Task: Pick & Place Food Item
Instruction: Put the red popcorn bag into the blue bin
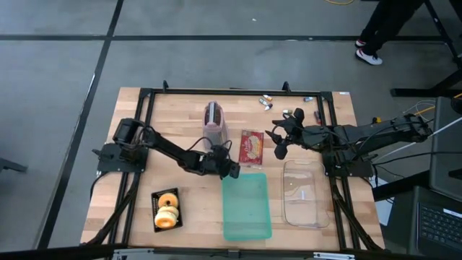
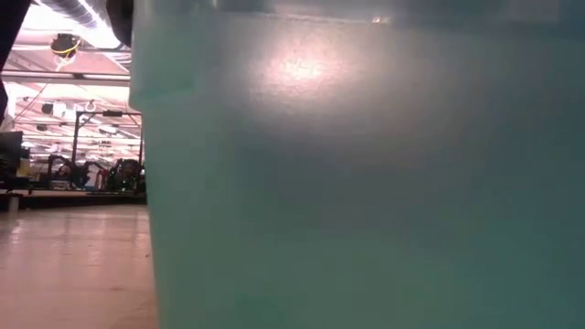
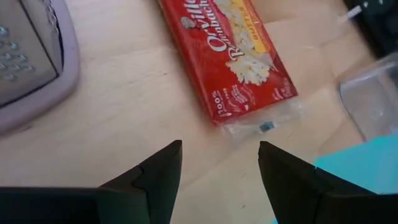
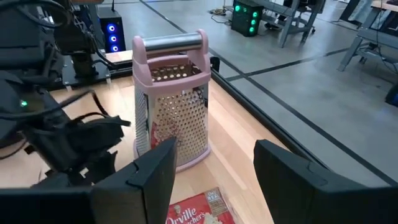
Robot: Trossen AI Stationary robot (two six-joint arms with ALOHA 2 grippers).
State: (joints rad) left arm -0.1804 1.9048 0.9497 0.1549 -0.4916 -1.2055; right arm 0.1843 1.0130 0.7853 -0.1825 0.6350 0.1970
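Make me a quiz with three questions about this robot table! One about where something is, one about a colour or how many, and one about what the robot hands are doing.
1. Where is the popcorn packet?
A. Between the grater and the right gripper
B. In the clear container
C. On the black tray

2. What colour is the lid by the table's front edge?
A. Red
B. Teal
C. Yellow

3. What is the left gripper doing?
A. Squeezing the packet
B. Open, holding nothing
C. Holding a doughnut

Answers: 1 A, the high view shows it lying between them. 2 B, it is plainly teal. 3 B, its wrist view shows bare table between spread fingers.
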